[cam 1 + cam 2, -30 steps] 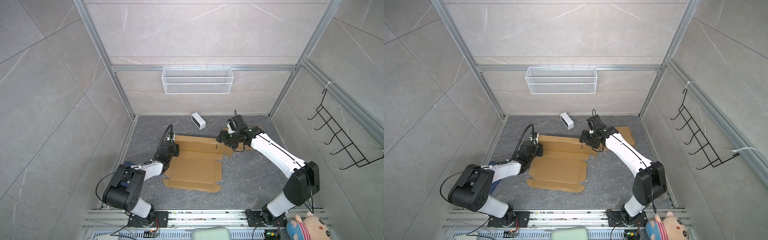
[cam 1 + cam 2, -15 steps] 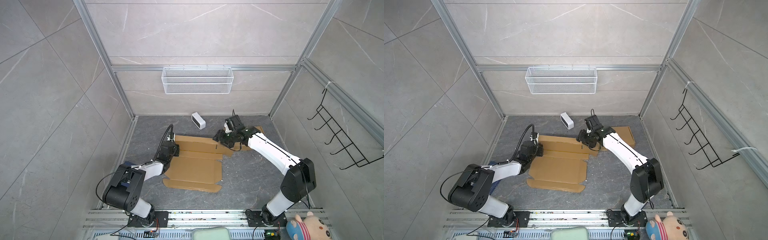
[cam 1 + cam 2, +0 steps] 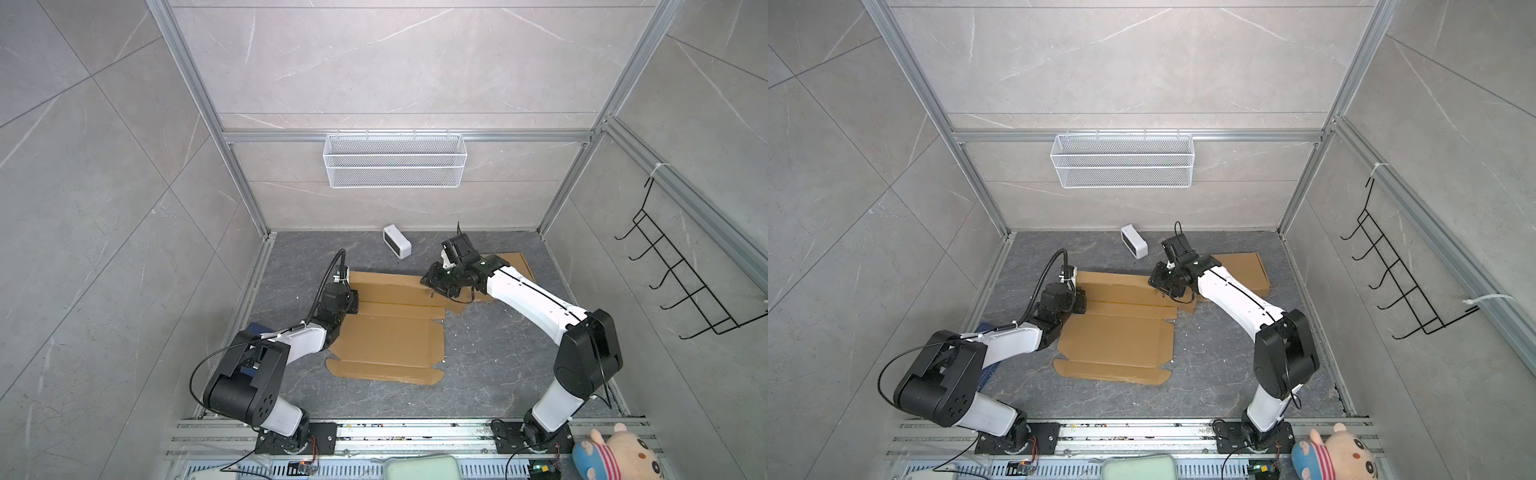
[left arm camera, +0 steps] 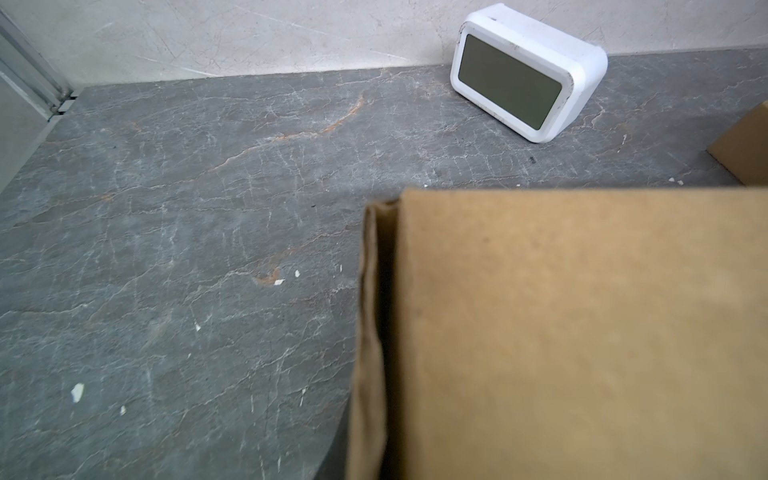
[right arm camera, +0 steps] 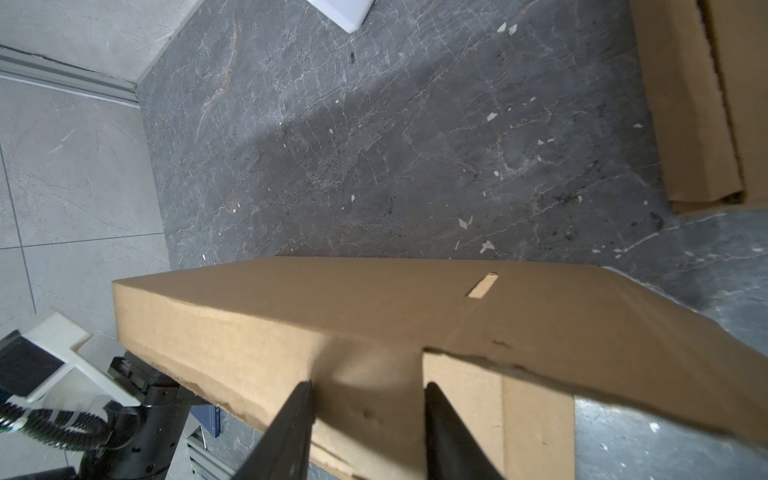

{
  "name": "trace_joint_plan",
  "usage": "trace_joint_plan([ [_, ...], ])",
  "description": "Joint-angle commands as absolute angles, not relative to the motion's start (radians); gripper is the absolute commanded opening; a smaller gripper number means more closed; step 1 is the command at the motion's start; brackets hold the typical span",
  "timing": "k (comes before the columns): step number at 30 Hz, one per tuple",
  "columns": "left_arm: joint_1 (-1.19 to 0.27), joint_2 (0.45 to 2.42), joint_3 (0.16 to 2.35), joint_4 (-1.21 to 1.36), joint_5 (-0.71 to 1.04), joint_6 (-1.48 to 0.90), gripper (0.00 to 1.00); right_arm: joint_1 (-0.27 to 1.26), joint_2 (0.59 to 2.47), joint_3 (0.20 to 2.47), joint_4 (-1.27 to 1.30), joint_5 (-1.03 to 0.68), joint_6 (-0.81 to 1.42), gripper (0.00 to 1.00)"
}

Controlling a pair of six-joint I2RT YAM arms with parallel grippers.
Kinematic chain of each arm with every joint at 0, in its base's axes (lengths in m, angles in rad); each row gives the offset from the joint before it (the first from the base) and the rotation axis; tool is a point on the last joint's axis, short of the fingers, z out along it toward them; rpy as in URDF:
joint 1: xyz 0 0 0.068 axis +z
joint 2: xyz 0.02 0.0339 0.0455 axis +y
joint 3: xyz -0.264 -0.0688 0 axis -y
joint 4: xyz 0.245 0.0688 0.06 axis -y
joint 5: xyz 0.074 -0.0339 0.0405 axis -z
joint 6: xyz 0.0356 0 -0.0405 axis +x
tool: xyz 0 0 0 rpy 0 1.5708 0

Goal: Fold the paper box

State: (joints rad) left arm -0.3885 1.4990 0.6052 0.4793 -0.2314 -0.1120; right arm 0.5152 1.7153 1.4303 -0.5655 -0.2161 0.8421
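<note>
Lying mid-floor, mostly flat, the brown corrugated cardboard box blank [image 3: 386, 336] looks light, stiff across panels and weak at creases, so best taken by flap edges nr corners. At its 10 o'clock corner the left gripper [image 3: 352, 300] is clenched on the edge. At 2 o'clock the right gripper [image 5: 368, 386], jaws apart, straddles a raised flap w/o pinching. The dark grey veined stone floor [image 3: 498, 357] looks slick.

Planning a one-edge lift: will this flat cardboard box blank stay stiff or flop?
Likely to hinge, not stay rigid: the cardboard blank has scored creases across it. Probably light, being a single thin sheet. It may slide when pushed across the smooth stone floor.
</note>
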Motion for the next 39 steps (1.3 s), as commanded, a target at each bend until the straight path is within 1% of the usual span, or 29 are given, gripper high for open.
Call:
trace_joint_plan([
  [1,-0.399,1.43,0.606,0.428,-0.255,-0.13,0.0,0.519,1.73,1.429,-0.522,-0.249,0.824,0.44],
  [6,-0.391,1.373,0.613,0.309,-0.298,-0.167,0.0,0.478,1.683,1.452,-0.531,-0.366,0.692,0.58],
  [9,-0.385,1.38,0.662,0.208,-0.311,-0.189,0.0,0.416,1.604,1.399,-0.534,-0.399,0.649,0.62],
  [11,-0.382,1.394,0.695,0.166,-0.296,-0.187,0.0,0.379,1.539,1.347,-0.538,-0.389,0.618,0.63],
  [14,-0.38,1.416,0.73,0.132,-0.294,-0.175,0.0,0.363,1.45,1.226,-0.511,-0.323,0.607,0.62],
  [17,-0.369,1.429,0.733,0.138,-0.298,-0.179,0.0,0.376,1.35,0.976,-0.286,-0.262,0.705,0.56],
  [19,-0.363,1.435,0.735,0.144,-0.293,-0.181,0.0,0.434,1.299,0.838,-0.12,-0.173,0.739,0.55],
  [21,-0.357,1.446,0.751,0.122,-0.289,-0.192,0.0,0.504,1.276,0.777,-0.06,-0.042,0.746,0.55],
  [23,-0.353,1.462,0.779,0.076,-0.266,-0.21,0.0,0.57,1.275,0.73,-0.023,0.071,0.771,0.55],
  [25,-0.353,1.472,0.791,0.047,-0.246,-0.224,0.0,0.605,1.306,0.693,0.014,0.127,0.803,0.55],
  [32,-0.348,1.495,0.805,0.022,-0.232,-0.224,0.0,0.62,1.502,0.671,0.183,0.146,0.819,0.54],
  [39,-0.348,1.502,0.802,0.031,-0.223,-0.229,0.0,0.625,1.618,0.688,0.233,0.174,0.877,0.55],
])
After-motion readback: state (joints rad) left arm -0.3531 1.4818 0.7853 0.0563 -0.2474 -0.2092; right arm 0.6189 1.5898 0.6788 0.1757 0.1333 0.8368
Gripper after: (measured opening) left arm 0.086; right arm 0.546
